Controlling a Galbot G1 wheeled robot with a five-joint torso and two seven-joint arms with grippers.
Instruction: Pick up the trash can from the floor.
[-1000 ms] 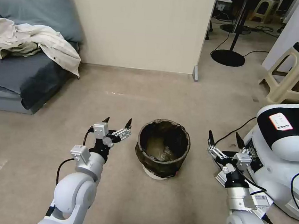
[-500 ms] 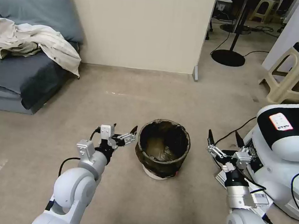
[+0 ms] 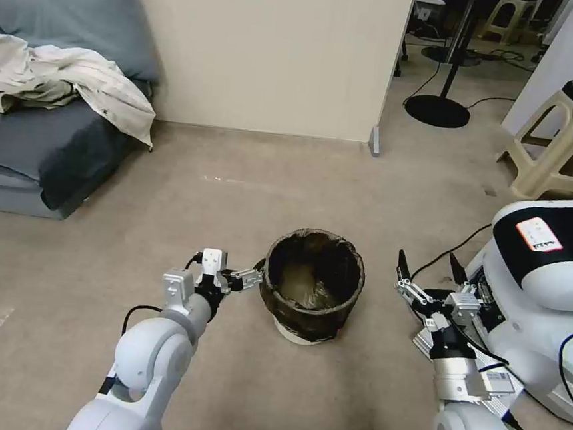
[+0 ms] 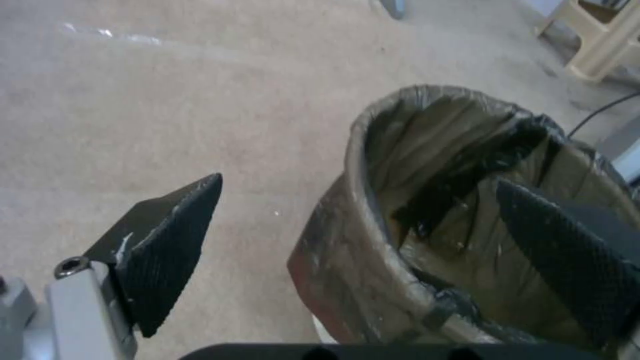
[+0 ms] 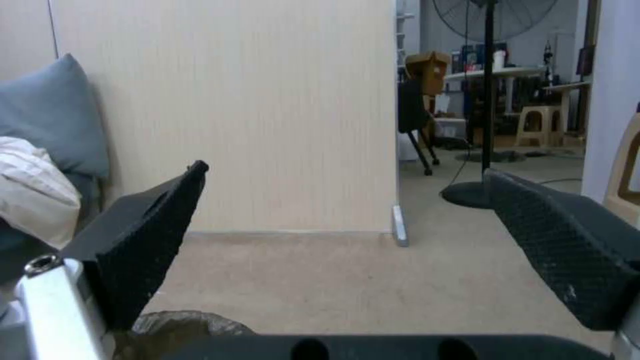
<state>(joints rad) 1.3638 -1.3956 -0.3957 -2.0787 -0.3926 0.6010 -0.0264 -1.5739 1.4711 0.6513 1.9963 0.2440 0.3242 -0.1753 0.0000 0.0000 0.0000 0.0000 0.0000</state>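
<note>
Left arm lining up on the bin rim

I had the left gripper (image 3: 249, 275) at the trash can's (image 3: 311, 291) nine o'clock, fingers spread wide across its bagged rim, one outside and one over the mouth. The can stood upright on the floor (image 3: 248, 191). The right gripper (image 3: 427, 266) waited apart at three o'clock, also spread. By my reckoning, closing on the rim came next, then lifting.

No readable text is showing; the red-bordered label (image 3: 538, 234) on the white-and-black robot base (image 3: 548, 278) is staying illegible.
</note>
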